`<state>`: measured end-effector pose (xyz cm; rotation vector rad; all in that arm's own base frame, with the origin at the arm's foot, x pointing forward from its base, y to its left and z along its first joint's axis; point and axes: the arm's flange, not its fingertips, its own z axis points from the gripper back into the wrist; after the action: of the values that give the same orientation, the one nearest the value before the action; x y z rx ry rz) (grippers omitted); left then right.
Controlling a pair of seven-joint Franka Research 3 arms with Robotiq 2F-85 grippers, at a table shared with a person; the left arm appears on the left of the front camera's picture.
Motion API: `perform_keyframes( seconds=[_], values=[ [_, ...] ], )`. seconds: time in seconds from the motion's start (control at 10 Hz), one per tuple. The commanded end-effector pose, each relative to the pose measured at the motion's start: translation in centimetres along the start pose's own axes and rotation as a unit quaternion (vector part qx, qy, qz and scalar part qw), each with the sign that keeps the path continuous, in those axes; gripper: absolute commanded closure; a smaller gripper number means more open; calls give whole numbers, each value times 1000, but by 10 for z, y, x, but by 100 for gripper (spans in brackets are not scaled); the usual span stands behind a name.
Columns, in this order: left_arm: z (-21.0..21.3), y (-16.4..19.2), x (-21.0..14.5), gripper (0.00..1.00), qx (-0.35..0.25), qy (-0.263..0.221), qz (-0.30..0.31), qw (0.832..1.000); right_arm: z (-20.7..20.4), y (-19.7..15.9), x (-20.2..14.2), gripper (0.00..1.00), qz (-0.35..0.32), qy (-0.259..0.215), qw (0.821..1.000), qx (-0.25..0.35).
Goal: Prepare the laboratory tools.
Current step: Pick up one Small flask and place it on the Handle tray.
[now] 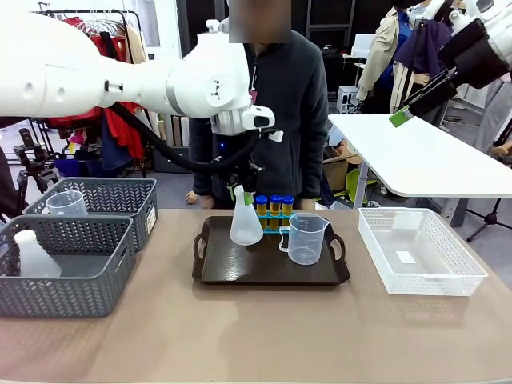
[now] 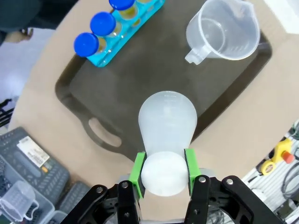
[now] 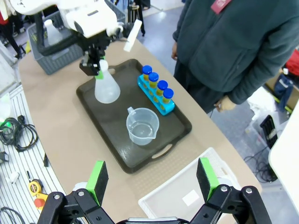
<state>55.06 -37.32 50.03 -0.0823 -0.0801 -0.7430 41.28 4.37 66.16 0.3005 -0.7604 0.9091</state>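
My left gripper (image 1: 238, 189) is shut on the neck of the frosted white conical flask (image 1: 246, 226), which stands upright over the left part of the dark tray (image 1: 240, 272). In the left wrist view the green pads (image 2: 138, 173) clamp the flask (image 2: 167, 122) from both sides. The yellow-amber tubes with blue caps (image 1: 274, 210) sit in a blue rack at the tray's far edge. The clear handled beaker (image 1: 306, 238) stands on the tray's right part. High at the right, my right gripper (image 3: 152, 179) is open and holds nothing; lower down to its left lie the tray (image 3: 110, 130), beaker (image 3: 142, 126) and tubes (image 3: 156, 88).
Two grey baskets (image 1: 96, 272) stand at the left, one holding another flask (image 1: 34, 254), the other a clear beaker (image 1: 66, 202). A white basket (image 1: 420, 254) sits right of the tray. A person (image 1: 288, 104) stands at the far side behind the tray.
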Motion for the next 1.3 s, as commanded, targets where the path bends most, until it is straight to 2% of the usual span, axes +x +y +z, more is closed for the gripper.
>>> perform_keyframes(
  seconds=[0.0,0.2,0.4,1.2],
  values=[
    [-12,3,3,100,20,8,-27,999,0,-2,0,0,0,-12,1000,8],
    [-32,6,7,100,20,17,-38,999,0,-2,0,0,0,-12,1000,8],
    [-45,9,6,100,15,-2,-45,999,0,-2,0,0,0,-12,1000,8],
    [-74,12,2,100,-8,23,-39,999,0,-2,0,0,0,-12,1000,8]
  ],
)
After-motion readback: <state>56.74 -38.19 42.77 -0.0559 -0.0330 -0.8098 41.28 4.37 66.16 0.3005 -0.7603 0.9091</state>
